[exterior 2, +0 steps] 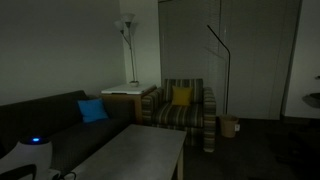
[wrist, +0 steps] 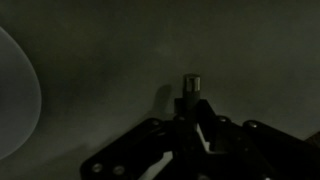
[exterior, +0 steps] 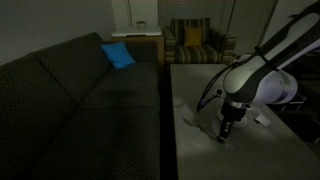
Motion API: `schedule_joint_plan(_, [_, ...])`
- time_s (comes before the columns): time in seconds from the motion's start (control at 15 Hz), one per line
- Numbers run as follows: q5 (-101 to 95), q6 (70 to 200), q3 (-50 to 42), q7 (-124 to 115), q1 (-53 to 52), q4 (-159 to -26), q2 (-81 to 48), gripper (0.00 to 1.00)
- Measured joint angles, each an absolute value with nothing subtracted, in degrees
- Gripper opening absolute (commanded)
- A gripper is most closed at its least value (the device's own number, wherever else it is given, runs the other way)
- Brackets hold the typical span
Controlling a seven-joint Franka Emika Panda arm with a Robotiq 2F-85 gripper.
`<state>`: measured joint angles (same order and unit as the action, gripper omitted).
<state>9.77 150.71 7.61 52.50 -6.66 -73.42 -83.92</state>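
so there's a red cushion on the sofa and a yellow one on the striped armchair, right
Not quite. The cushion on the sofa is blue, not red, as both exterior views show. The yellow cushion does sit on the striped armchair.

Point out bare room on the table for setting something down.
The table is bare along its far end, toward the striped armchair. It is crowded near the pincer, where a pale item lies.

The dim room held a dark fabric sofa (exterior: 70, 95) with a square blue cushion (exterior: 117, 55), a striped armchair (exterior 2: 187, 112) and a white floor lamp (exterior 2: 127, 45).
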Motion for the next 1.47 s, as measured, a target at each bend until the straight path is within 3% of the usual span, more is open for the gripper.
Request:
schedule_joint_plan(1.0, [20.29,145.82,10.9,43.42,-5.14,-66.26,-83.94,0.04])
schedule_joint_plan(1.47, [29.52,149.66,6.32,33.29,-8.66,-63.16,-83.93,0.04])
